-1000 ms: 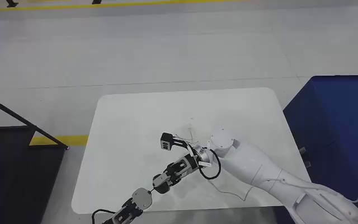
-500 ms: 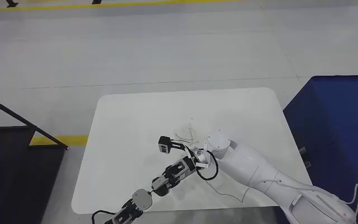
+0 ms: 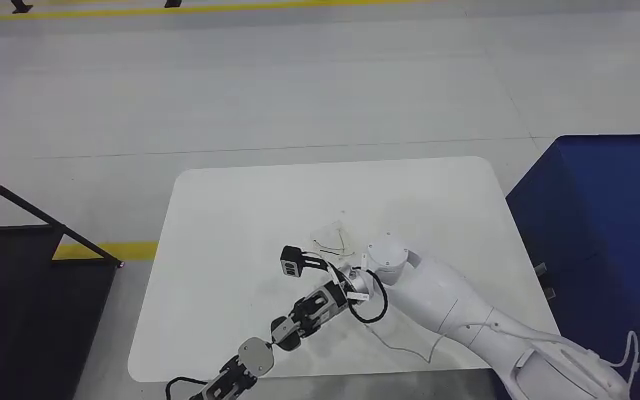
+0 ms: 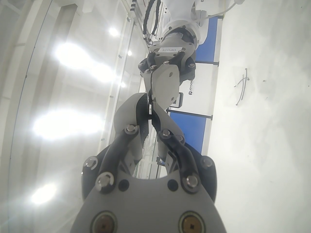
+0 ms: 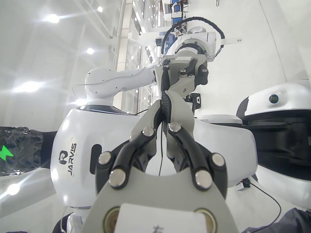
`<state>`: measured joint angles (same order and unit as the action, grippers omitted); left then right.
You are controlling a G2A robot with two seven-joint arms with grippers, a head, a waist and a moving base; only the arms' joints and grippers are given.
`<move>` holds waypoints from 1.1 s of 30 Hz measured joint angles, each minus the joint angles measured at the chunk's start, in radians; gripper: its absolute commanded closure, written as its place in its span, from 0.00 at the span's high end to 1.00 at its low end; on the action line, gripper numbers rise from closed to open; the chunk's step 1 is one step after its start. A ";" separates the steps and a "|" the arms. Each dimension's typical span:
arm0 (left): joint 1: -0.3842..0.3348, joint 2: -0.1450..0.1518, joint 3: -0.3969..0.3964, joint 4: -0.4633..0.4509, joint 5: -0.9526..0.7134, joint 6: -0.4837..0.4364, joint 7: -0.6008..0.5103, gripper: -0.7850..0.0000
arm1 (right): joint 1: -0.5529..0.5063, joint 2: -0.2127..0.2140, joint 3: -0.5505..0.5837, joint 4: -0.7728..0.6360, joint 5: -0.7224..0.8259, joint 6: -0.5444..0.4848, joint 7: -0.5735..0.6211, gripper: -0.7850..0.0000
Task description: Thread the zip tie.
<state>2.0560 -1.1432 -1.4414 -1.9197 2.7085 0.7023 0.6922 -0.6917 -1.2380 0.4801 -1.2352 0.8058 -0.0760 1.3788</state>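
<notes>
Jaws on both sides narrow, meeting tip to tip above the tabletop point(image 3: 230, 220). Left gripper point(image 4: 149, 109) pinches a small dark piece at its very tips, most likely the head end of the zip tie point(image 5: 160, 151). Right gripper point(image 5: 162, 109) is closed on the thin dark strap, which runs back between its fingers toward the wrist. Zip tie held in the air between the two, off the surface, in front of the robot near the robot's edge of the tabletop, left of the middle. Whether the strap tip has entered the head, cannot tell; the fingers hide the contact point. Judged step: handing the zip tie over from the left gripper to the right. Next move calls for the left gripper to open and let go, right grip kept firm so the thin strap does not buckle or twist out of line. Loose ties point(image 3: 330, 238) lie on the tabletop just beyond the grippers, untouched. Against a second ago: the right gripper has moved slightly toward the left one, which stayed still, tips together throughout, and the loose ties show more fully.
</notes>
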 measured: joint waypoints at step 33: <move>-0.003 0.036 -0.068 -0.123 -0.760 -0.819 -0.137 1.00 | -0.078 0.055 0.238 -0.145 -0.188 -0.134 -0.073 0.00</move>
<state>2.0535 -1.1076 -1.5097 -2.0422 1.9489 -0.1168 0.5551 -0.7694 -1.1833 0.7177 -1.3802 0.6178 -0.2099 1.3058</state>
